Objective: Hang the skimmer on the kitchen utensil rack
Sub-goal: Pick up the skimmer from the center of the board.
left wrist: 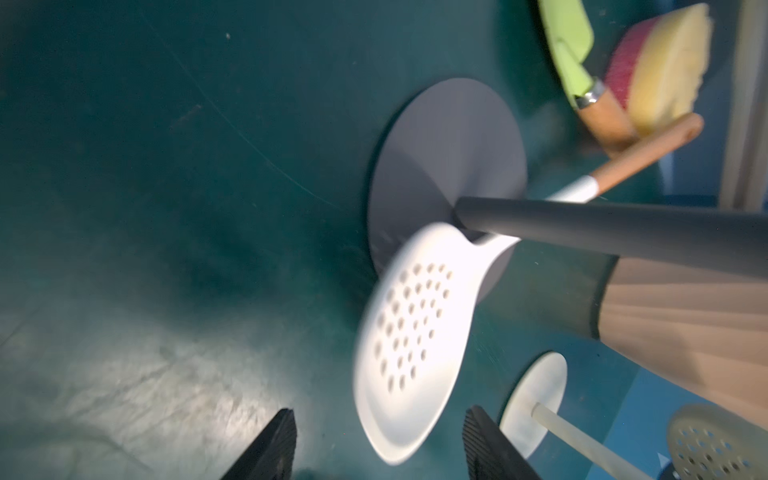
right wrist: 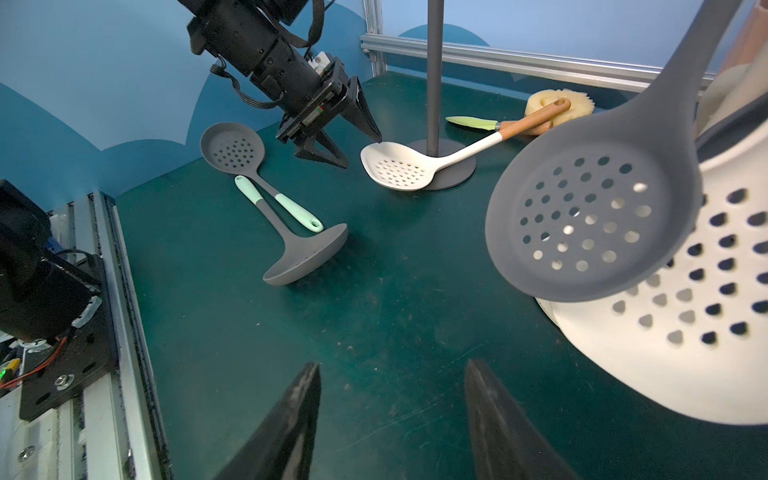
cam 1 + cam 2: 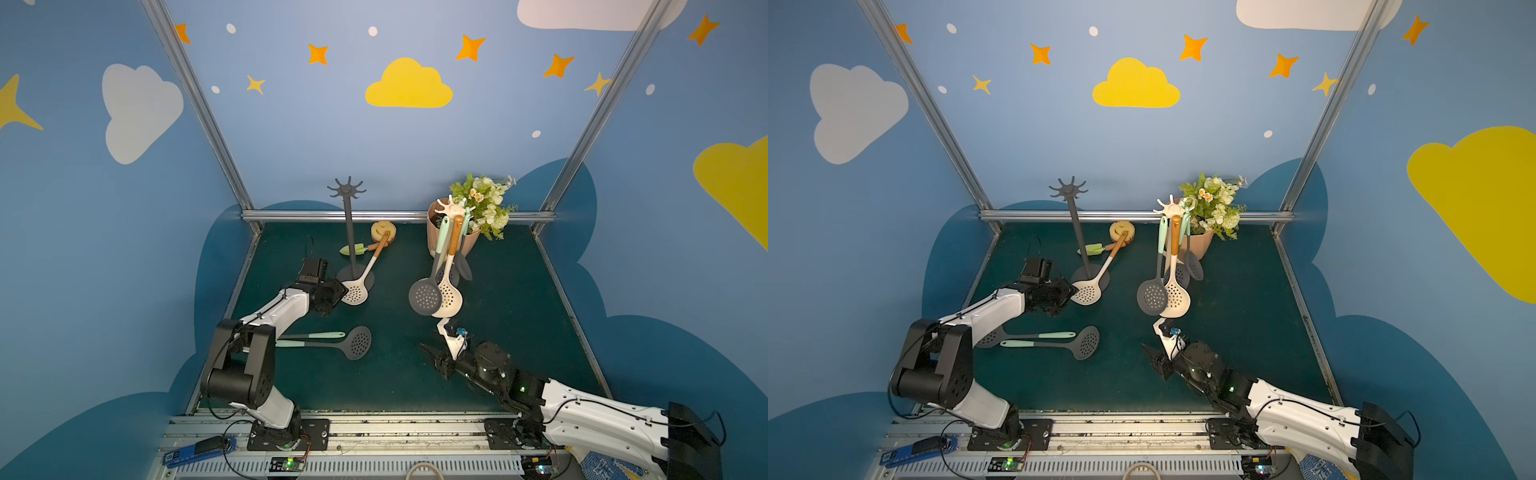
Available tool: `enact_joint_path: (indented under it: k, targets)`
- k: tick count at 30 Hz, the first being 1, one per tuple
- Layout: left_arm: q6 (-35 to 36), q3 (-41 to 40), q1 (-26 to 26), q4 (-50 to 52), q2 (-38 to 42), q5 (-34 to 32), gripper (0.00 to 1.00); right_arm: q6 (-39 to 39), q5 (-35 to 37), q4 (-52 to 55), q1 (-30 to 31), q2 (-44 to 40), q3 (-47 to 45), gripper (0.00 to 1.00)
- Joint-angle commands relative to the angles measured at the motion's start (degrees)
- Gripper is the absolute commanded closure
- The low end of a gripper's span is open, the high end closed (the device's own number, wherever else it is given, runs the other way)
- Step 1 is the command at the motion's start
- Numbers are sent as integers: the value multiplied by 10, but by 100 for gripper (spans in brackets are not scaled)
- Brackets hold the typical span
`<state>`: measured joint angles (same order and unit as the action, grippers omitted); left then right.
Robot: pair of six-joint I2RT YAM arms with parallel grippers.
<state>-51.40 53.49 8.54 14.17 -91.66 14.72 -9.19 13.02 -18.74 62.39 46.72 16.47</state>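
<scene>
A white skimmer [image 3: 355,292] [image 3: 1087,292] with a wooden handle lies on the mat, its neck across the round base of the dark grey utensil rack [image 3: 350,232] [image 2: 434,75], whose hooks are bare. My left gripper [image 3: 343,291] [image 1: 378,415] is open at the far tip of the perforated head [image 1: 411,332]. Its fingers [image 1: 284,419] stand on either side of that tip without touching it. In the right wrist view the left gripper [image 2: 361,150] hovers at the head's rim [image 2: 399,170]. My right gripper [image 3: 432,357] [image 2: 392,365] is open and empty over the mat.
A cream rack [image 3: 451,208] at the back right carries several hanging skimmers [image 3: 424,296], in front of a flower pot [image 3: 471,243]. Two grey, mint-handled skimmers [image 3: 358,341] lie by the left arm. A yellow sponge [image 3: 383,230] and a green spatula [image 3: 351,249] sit behind the grey rack.
</scene>
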Motion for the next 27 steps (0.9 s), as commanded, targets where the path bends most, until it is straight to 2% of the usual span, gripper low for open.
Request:
enact_joint_path:
  k: [1, 3, 10, 14, 18, 27]
  targets:
    - [-27, 4, -12, -26, -32, 10, 36, -7, 2, 6, -3, -4, -7, 45]
    - [-36, 3, -15, -53, -52, 15, 38, -8, 1, 7, -3, -6, -8, 45]
    - [-35, -6, -16, -109, -78, 7, 74, -9, 8, 21, -3, -23, -12, 45]
    - [-25, -23, -16, -129, -61, 2, 89, -9, 10, 26, -3, -31, -14, 45]
    - [8, -35, -9, -132, -23, 7, 96, -10, 12, 28, -3, -32, -13, 45]
    - [44, -110, -5, -108, 141, 12, 96, -12, 12, 21, -3, -15, 8, 45]
